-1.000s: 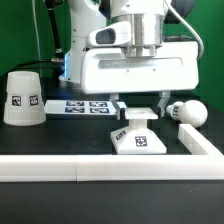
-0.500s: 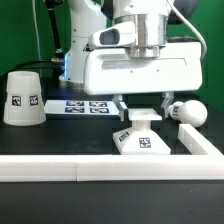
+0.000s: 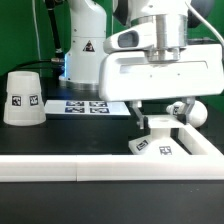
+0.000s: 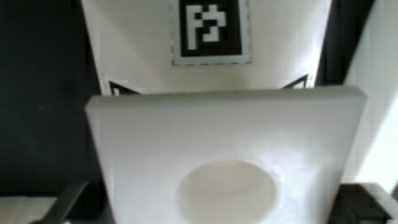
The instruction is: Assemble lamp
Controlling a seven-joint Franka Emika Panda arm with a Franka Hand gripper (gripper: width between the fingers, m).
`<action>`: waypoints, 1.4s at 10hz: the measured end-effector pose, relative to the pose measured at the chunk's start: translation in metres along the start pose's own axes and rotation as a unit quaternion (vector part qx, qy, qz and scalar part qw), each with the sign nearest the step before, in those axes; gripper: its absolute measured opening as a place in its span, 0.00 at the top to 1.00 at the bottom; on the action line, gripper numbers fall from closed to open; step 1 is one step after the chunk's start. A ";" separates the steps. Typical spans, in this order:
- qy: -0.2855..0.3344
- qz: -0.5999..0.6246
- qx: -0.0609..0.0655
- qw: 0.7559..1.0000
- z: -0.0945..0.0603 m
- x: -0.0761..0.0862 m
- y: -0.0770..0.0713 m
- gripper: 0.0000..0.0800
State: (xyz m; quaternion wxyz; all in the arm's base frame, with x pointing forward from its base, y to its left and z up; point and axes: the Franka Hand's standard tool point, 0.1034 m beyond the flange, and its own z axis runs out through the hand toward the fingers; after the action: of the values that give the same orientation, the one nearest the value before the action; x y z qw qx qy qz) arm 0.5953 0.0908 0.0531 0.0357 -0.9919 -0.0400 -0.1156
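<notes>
The fingers (image 3: 141, 119) stand wide apart, clamped on two opposite sides of the flat square white plastic base (image 3: 156, 146). The base sits low on the black table (image 3: 60, 140), just inside the corner of the long white rail (image 3: 100, 168). The wrist view shows the base (image 4: 222, 130) spanning the gap between the fingers (image 4: 57, 208), with a round recess on top. Only the exterior view shows the round-headed white bulb (image 3: 190, 112) near the base and the white truncated-cone shade (image 3: 22, 97) well apart at that view's left.

Black tabletop (image 3: 70, 138) carries a flat square white plastic base (image 3: 160, 148) between the gripper's (image 3: 155, 122) jaws, a white round-headed bulb (image 3: 192, 111) beside them, and a white cone shade (image 3: 20, 97) well apart.
</notes>
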 end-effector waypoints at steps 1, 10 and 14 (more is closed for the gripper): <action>0.003 -0.001 0.002 1.000 0.001 0.005 -0.008 0.33; 0.016 -0.014 -0.001 1.000 0.004 0.019 -0.004 0.13; 0.011 -0.008 -0.005 1.000 -0.030 -0.023 -0.003 0.13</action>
State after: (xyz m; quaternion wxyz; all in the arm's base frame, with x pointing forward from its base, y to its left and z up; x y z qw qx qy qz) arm 0.5659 0.0900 0.0773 0.0308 -0.9903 -0.0468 -0.1269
